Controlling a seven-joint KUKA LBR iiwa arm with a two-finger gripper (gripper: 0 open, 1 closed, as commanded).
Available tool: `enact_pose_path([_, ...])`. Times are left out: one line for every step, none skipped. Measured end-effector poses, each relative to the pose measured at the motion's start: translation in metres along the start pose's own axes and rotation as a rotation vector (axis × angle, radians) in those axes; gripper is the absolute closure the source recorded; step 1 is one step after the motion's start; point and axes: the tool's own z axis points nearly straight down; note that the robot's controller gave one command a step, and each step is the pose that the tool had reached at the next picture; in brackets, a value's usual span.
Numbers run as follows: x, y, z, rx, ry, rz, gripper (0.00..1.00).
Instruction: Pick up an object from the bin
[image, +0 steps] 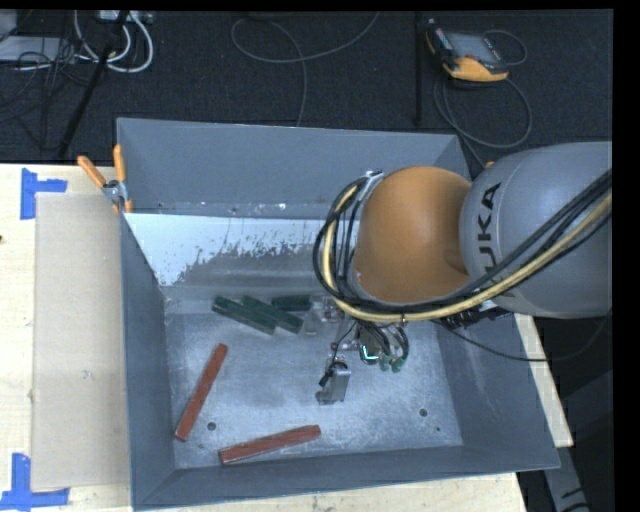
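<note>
My gripper (333, 384) hangs low over the bin floor, right of centre, below the arm's orange cover. Nothing shows in it. Up and to its left lie dark green bars (256, 313) in a small cluster near the back wall, side by side. A red-brown flat stick (270, 444) lies along the front wall, below and left of the gripper. A second red-brown stick (201, 391) lies slanted at the left side of the floor.
The arm and its cables cover the bin's right rear part. The bin's sloped walls rise on all sides, and the floor to the right of the gripper is bare grey metal.
</note>
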Motion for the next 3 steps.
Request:
enact_pose_path([0.051,0.039,0.114,-0.001,-0.012,-0.161,0.0])
enact_pose_path([0.057,0.037,0.081,0.001,-0.011,-0.242,0.0])
enact_pose_path([0.061,0.06,0.072,-0.001,-0.009,-0.184,0.0])
